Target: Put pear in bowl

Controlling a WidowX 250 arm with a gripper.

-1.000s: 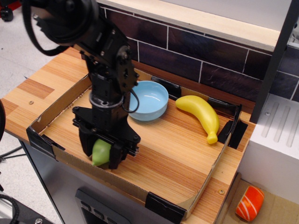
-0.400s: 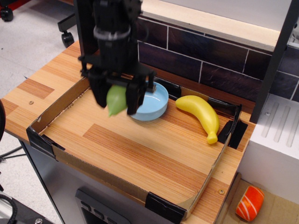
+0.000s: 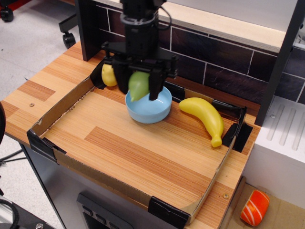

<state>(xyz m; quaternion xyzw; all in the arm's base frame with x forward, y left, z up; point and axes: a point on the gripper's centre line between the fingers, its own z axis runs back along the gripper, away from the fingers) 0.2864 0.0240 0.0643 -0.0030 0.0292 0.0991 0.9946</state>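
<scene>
Near edge: shallow cardboard tray (image 3: 53, 110), open-topped, black clips at corners, set on a wooden counter (image 3: 43, 78); bare wood-grain floor across the near half.

Lower right, outside tray and well apart: orange-and-white toy (image 3: 254, 207) on a lower brown surface.

Mid-right, inside tray: yellow banana (image 3: 204, 117), lying flat, near the bowl without touching it, tip toward the right wall.

Centre-far, inside tray: light-blue bowl (image 3: 156, 112), round, shallow, glossy, upright on the tray floor near the far wall; left and rear portions hidden behind gripper and pear.

Above bowl: black gripper (image 3: 138, 84), pointing straight down, suspended over the bowl's left-rear part. Fingers (image 3: 156, 85) pinching the pear, one at each side.

Held item: pear (image 3: 138, 85), light green, smooth, wedged between the two fingers, lower end protruding slightly below them and in line with the bowl's rim in this view; touching the bowl or not, cannot tell.

Left of gripper, at the tray's far-left corner: small yellow rounded toy (image 3: 109, 75), partly hidden by the gripper body.

Far: dark tiled wall (image 3: 214, 67) under a pale ledge; black upright post (image 3: 279, 62) at right.
</scene>
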